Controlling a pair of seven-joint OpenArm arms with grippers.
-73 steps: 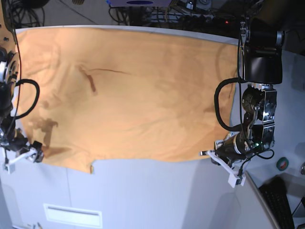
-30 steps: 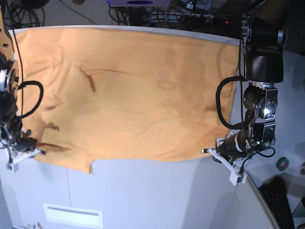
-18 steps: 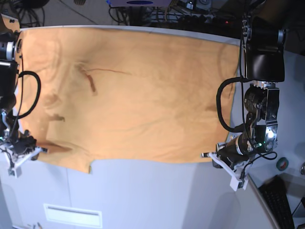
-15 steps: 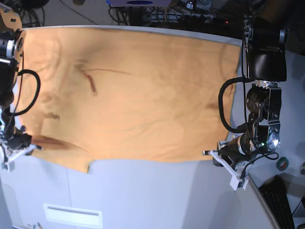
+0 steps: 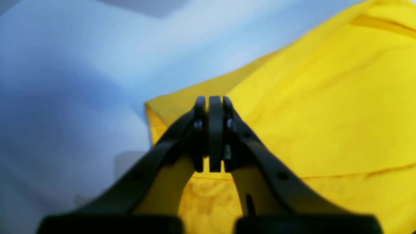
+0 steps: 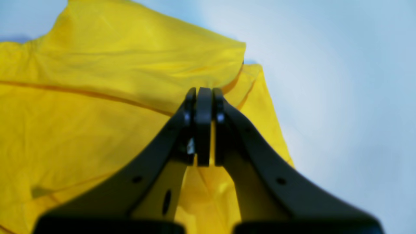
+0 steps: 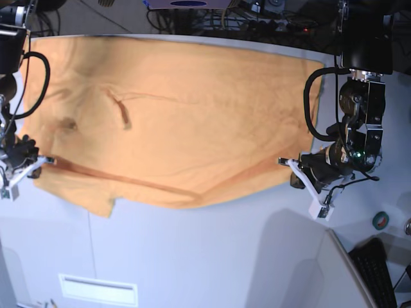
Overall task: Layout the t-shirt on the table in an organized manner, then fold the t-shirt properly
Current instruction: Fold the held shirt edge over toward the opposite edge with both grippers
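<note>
The orange t-shirt (image 7: 180,115) lies spread across the white table (image 7: 192,256), with thin dark markings (image 7: 122,110) left of its middle. My left gripper (image 7: 287,163) is shut on the shirt's near edge at the right. In the left wrist view the shut left gripper (image 5: 210,104) pinches a corner of the t-shirt (image 5: 325,113), which looks yellow there. My right gripper (image 7: 46,161) is shut on the near edge at the left. In the right wrist view the right gripper (image 6: 203,94) has a raised fold of the t-shirt (image 6: 81,113) in its jaws. A long crease runs between the two grips.
A dark keyboard (image 7: 379,269) and a tape roll (image 7: 381,220) sit at the lower right, off the table. Cables (image 7: 257,16) crowd the far edge. A pale rectangular label (image 7: 97,290) lies near the front left. Bare table (image 6: 341,81) shows beside the right gripper.
Both grippers have moved away from the table's front edge, carrying the shirt's near edge with them. That edge is now raised and a long crease has formed.
</note>
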